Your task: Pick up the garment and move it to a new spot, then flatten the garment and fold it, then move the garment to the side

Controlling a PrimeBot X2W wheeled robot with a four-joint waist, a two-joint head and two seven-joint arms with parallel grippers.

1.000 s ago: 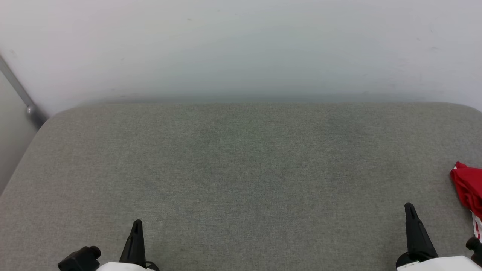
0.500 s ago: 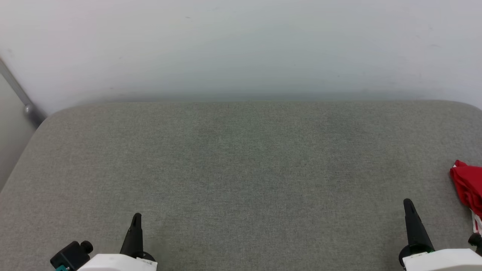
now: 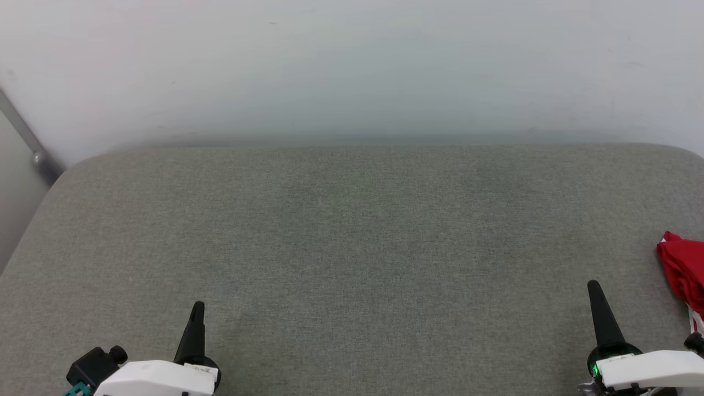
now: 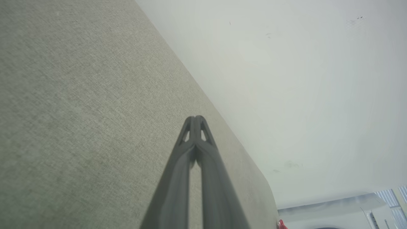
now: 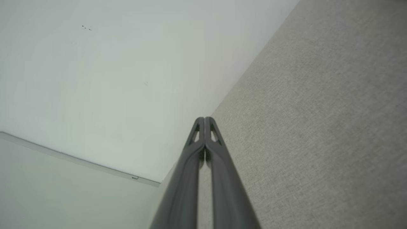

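The garment [image 3: 685,272] is a crumpled red bundle with a bit of red-white striped trim, lying at the right edge of the head view on the grey fabric surface [image 3: 352,242]; most of it is cut off by the frame. A red sliver of the garment [image 4: 281,224] peeks in at the bottom of the left wrist view. My right gripper [image 3: 594,287] is shut and empty, just left of the garment and apart from it. My left gripper [image 3: 198,306] is shut and empty at the lower left. Both wrist views show fingertips pressed together: left gripper [image 4: 194,118], right gripper [image 5: 204,119].
A pale wall [image 3: 352,71] rises right behind the surface's far edge. A grey metal bar [image 3: 27,140] slants down at the far left beside the rounded corner. A white appliance [image 4: 349,210] shows past the surface's end.
Both grippers have crept forward, up the head view, and more of their white wrists shows. The garment has stayed put.
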